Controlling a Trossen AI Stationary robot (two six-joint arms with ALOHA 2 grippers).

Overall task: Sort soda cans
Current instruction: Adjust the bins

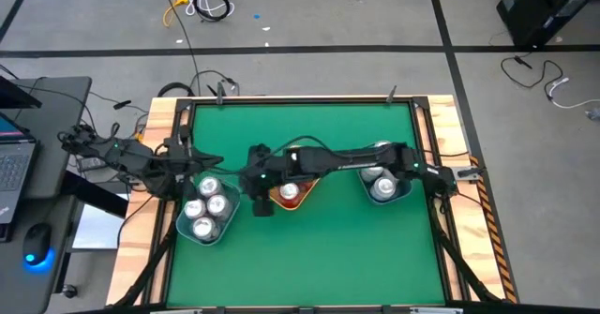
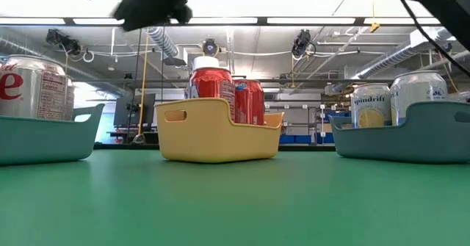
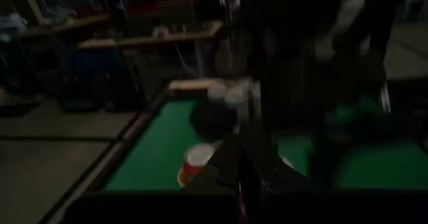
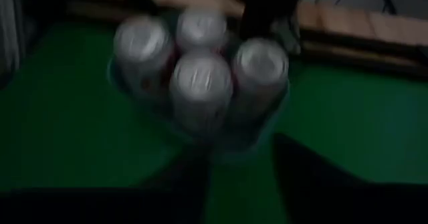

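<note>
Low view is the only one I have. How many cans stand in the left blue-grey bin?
Observer: Four silver-topped cans stand in the left bin.
Operator: And where is the right gripper?
Observer: The right gripper hangs between that bin and the yellow bin, facing the four cans.
Operator: Is the yellow bin covered from above?
Observer: Partly; the right arm crosses it, and one can top shows.

The right arm (image 1: 347,159) hides part of the yellow bin (image 1: 305,194) and its red cans (image 2: 220,92).
</note>
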